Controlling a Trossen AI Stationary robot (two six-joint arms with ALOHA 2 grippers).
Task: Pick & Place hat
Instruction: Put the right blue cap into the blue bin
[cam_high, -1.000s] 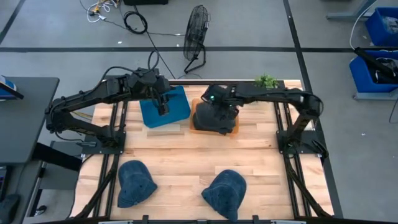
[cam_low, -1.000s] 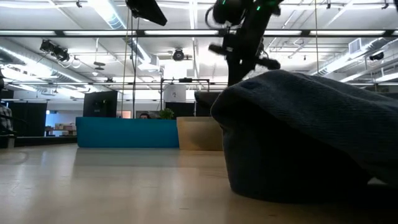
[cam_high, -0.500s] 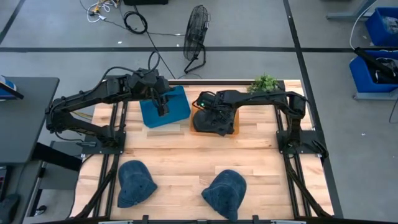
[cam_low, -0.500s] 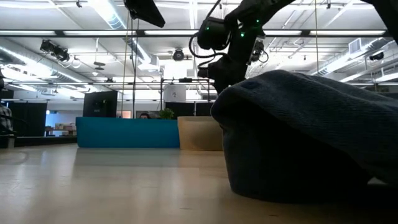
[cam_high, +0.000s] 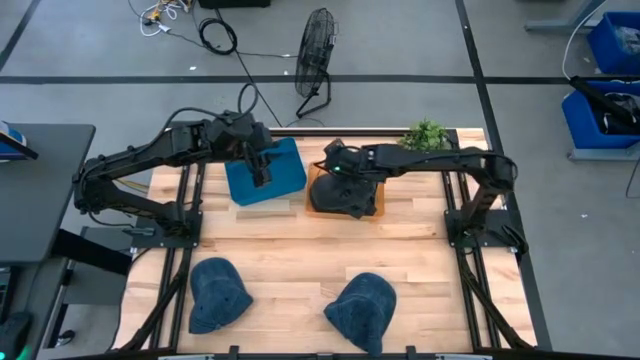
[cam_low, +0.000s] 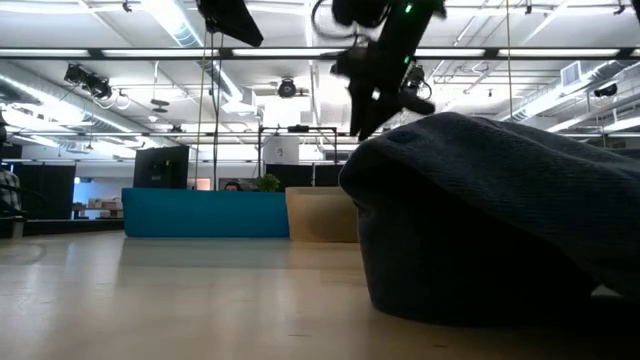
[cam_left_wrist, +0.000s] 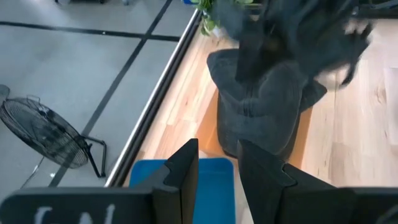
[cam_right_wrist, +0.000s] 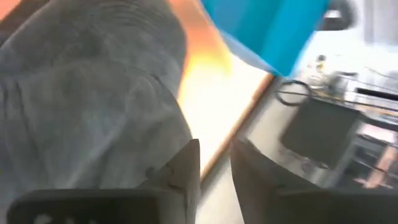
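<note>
A dark grey hat (cam_high: 348, 196) sits on an orange-tan box (cam_high: 379, 208) at the table's far middle; it also shows in the left wrist view (cam_left_wrist: 261, 106) and the right wrist view (cam_right_wrist: 81, 99). My right gripper (cam_high: 338, 168) hovers over the hat's left part, fingers opening (cam_right_wrist: 215, 149), holding nothing. My left gripper (cam_high: 262, 170) waits part open over the blue box (cam_high: 288, 172), its fingers (cam_left_wrist: 217, 149) empty. Two blue denim hats (cam_high: 218, 293) (cam_high: 362, 310) lie crown up near the table's near edge.
The blue box (cam_low: 200, 215) and the tan box (cam_low: 320, 215) stand side by side at the far edge. A small green plant (cam_high: 428, 132) sits at the far right corner. One denim hat (cam_low: 500, 220) fills the low view's right. Bare wood lies between boxes and denim hats.
My right gripper swung toward the table's left and dipped close to the grey hat, then rose and came back a little to the right. The grey hat stays on its box. My left arm kept still.
</note>
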